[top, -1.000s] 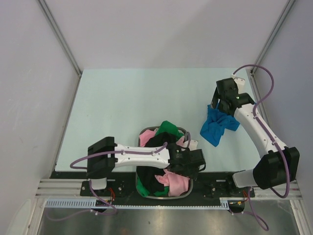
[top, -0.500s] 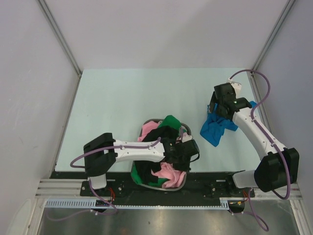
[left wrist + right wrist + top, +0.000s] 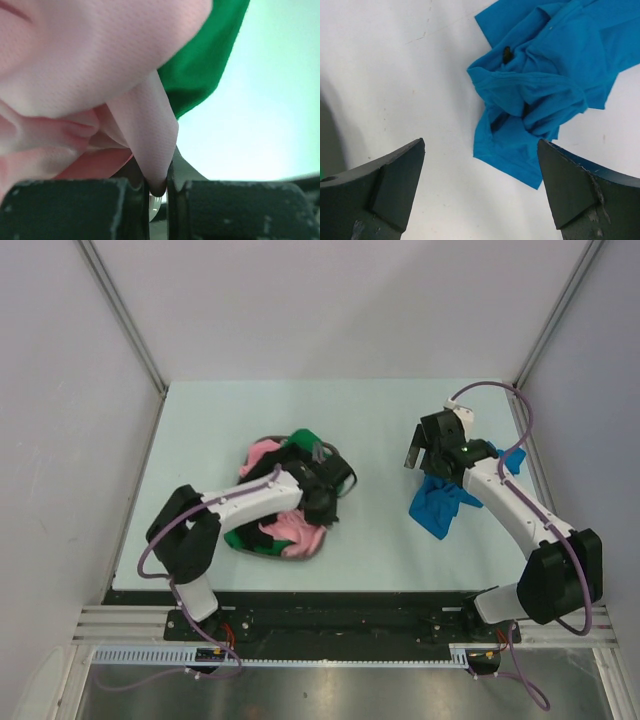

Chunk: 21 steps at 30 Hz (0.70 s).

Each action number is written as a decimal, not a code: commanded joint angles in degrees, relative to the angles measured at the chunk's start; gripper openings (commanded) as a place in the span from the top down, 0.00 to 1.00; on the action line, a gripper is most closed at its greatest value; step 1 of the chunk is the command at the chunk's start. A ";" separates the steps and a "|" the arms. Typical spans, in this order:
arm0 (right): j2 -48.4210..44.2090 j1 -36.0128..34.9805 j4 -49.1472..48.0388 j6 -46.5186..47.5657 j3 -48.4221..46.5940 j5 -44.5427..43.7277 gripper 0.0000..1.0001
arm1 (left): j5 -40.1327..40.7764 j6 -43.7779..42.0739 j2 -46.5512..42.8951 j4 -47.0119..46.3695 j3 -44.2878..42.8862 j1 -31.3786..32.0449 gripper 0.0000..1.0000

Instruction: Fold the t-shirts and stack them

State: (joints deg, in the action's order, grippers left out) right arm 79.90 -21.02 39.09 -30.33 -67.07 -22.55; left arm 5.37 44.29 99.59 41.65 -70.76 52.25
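Note:
A crumpled bright blue t-shirt [image 3: 440, 505] [image 3: 535, 95] lies on the table at the right. My right gripper [image 3: 414, 456] [image 3: 481, 141] hovers just left of it, open, with nothing between its fingers. Pink [image 3: 295, 528], green [image 3: 303, 437] and black t-shirts fill the round grey basket [image 3: 300, 554] at left centre. My left gripper [image 3: 323, 506] [image 3: 159, 187] is at the basket's right side, shut on a fold of the pink t-shirt [image 3: 145, 125]. A green t-shirt [image 3: 200, 65] hangs behind that fold. A grey edge shows beside the jaws; I cannot tell whether the rim is pinched too.
The pale green table [image 3: 380, 420] is fenced by grey walls at the back and both sides. The left arm's link [image 3: 245, 502] lies across the basket's left side. A metal rail [image 3: 320, 625] runs along the near edge.
The left gripper shut, then swung back and to the left, and the basket of shirts slid with it away from the near edge. The right gripper drifted left off the blue t-shirt.

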 commanded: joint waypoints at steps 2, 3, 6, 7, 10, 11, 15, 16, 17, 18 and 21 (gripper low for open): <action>0.87 -0.34 -4.46 -2.10 -0.43 2.94 0.00 | 10.80 -11.94 1.82 11.77 -11.66 -12.95 1.00; 0.96 -0.60 -4.72 -2.45 -0.43 3.21 0.00 | 11.15 -15.17 4.18 12.66 -13.77 -15.40 1.00; 1.14 -1.48 -5.78 -2.72 -0.61 3.82 0.00 | 13.96 -21.59 7.97 14.77 -21.16 -19.53 1.00; 1.31 -1.48 -6.04 -2.81 -0.61 3.74 0.00 | 14.84 -23.01 10.34 14.95 -23.87 -20.60 1.00; 1.58 -2.36 -6.39 -3.42 -0.61 4.00 0.00 | 15.73 -29.07 16.04 14.60 -27.75 -24.55 1.00; 1.58 -2.45 -6.31 -3.68 -0.61 4.26 0.00 | 16.42 -30.31 17.29 13.82 -28.02 -25.43 1.00; 1.66 -3.68 -6.39 -4.04 -0.61 4.18 0.00 | 15.12 -35.23 22.39 8.81 -27.24 -30.70 1.00; 1.75 -4.20 -6.31 -4.39 -0.61 4.18 0.00 | 15.37 -35.50 23.10 7.93 -26.98 -31.59 1.00; 1.75 -4.47 -6.31 -4.56 -0.61 3.92 0.00 | 15.29 -36.55 24.67 6.27 -26.89 -32.38 1.00; 1.93 -4.65 -6.57 -4.39 -0.52 3.91 0.00 | 17.64 -38.04 25.30 5.47 -26.88 -33.69 1.00; 2.80 -5.61 -7.36 -4.65 -0.52 3.74 0.00 | 18.53 -40.15 28.36 3.00 -28.11 -36.15 1.00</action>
State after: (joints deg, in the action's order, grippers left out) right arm 81.52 -25.47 33.91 -33.61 -67.07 -18.52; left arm 18.44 11.94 120.73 51.37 -98.50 21.85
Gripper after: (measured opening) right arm 0.994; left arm 0.102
